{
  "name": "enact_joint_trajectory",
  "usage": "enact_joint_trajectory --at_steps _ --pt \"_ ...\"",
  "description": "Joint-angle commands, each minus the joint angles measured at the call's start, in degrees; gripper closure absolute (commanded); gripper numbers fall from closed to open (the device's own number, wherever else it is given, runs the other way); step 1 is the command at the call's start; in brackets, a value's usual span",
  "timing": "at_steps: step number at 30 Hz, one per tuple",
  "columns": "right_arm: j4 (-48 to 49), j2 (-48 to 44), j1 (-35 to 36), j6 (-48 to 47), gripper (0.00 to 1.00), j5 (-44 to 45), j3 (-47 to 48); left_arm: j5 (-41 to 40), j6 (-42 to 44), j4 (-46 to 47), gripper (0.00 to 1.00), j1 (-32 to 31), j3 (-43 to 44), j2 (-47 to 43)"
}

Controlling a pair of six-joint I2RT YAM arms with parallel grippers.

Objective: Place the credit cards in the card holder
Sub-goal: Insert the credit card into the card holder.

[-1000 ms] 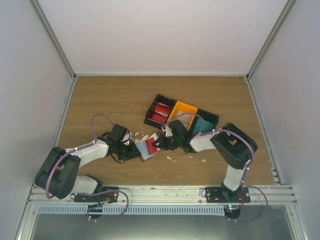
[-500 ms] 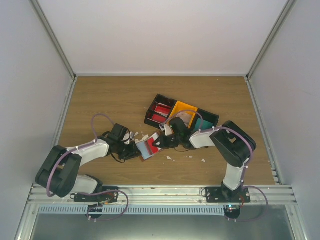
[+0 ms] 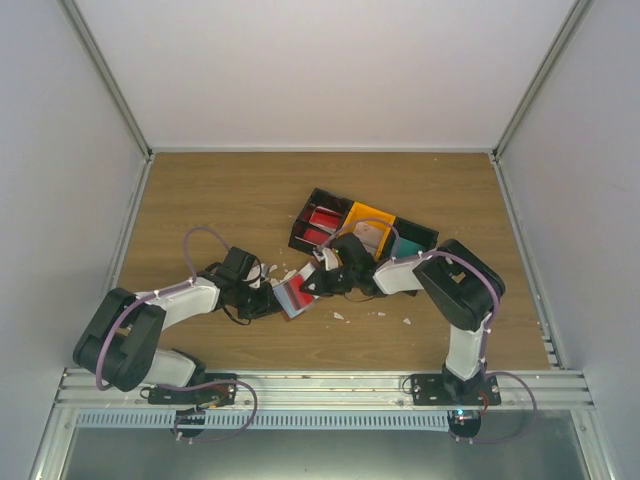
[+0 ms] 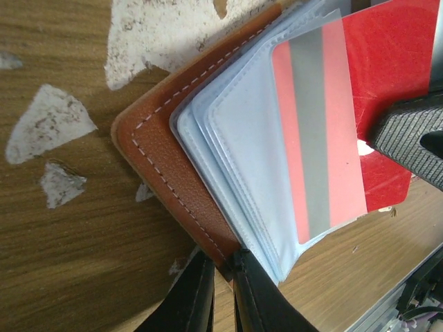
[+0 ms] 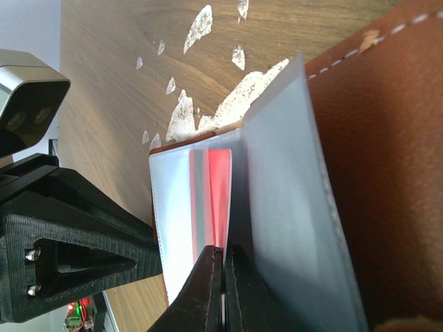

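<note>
**Red card partway into the holder's sleeve**

The card holder [image 4: 173,180] lies open on the tabletop [image 3: 200,200], just in front of the bin tray [image 3: 322,192], with its brown leather cover underneath and its clear sleeves [image 4: 242,159] fanned on top; white scraps [image 4: 52,114] are scattered around it. The left pincer [image 4: 223,266] is closed on the holder's lower corner, nipping the leather edge together with the sleeves. The red credit card [image 4: 325,138] sits partly inside the topmost sleeve; its dark stripe shows through the plastic, and the rest juts out bare past the sleeve's mouth. The right pincer [image 5: 223,254] is clamped on that bare end, its fingers almost touching across the thin card.

The tray has three compartments; the left black one holds red cards [image 3: 322,222]; the orange middle one holds a whitish card [image 3: 372,235]; the right black one holds a teal card [image 3: 405,248], partly hidden by the right arm.
</note>
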Motion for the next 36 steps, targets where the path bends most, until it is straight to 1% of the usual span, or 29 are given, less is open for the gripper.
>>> enact_joint_trajectory --at_steps 1,6,9,10,13,14,20,23,28,36 --pt "-7.27 3.43 2.45 -4.30 0.99 0.46 0.70 -4.79 0.40 2.14 0.88 -0.28 -1.73 3.11" --pt "-12.89 2.75 2.35 -8.32 0.94 2.01 1.86 -5.52 0.64 1.84 0.88 -0.27 -1.20 3.33" --pt "-16.15 1.42 2.36 -8.98 0.90 6.28 2.94 -5.85 0.66 1.73 0.88 -0.23 -1.09 3.40" --pt "-17.65 0.56 2.47 -8.95 0.86 7.94 3.56 -5.81 0.61 1.72 0.88 -0.27 -1.09 3.33" --pt "-21.16 -1.88 4.14 -9.74 0.72 13.43 5.59 -5.94 0.69 1.79 0.88 -0.24 -1.16 3.38" --pt "-22.37 -2.09 4.66 -10.02 0.70 15.16 6.42 -5.84 0.78 1.81 0.88 -0.27 -0.98 3.46" --pt "-26.63 -1.14 5.56 -11.04 0.68 21.03 8.86 -5.92 1.07 1.94 0.88 -0.28 -0.65 4.08" --pt "-28.14 -0.85 6.17 -12.40 0.64 22.97 9.71 -5.84 1.23 2.13 0.88 -0.27 -0.59 4.39" --pt "-29.24 -0.42 7.93 -16.31 0.58 23.44 11.52 -5.64 1.68 2.28 0.88 -0.19 0.00 5.22" --pt "-33.49 2.79 10.94 -22.28 0.56 24.57 16.48 -5.56 2.69 2.06 0.88 -0.19 1.15 6.29"
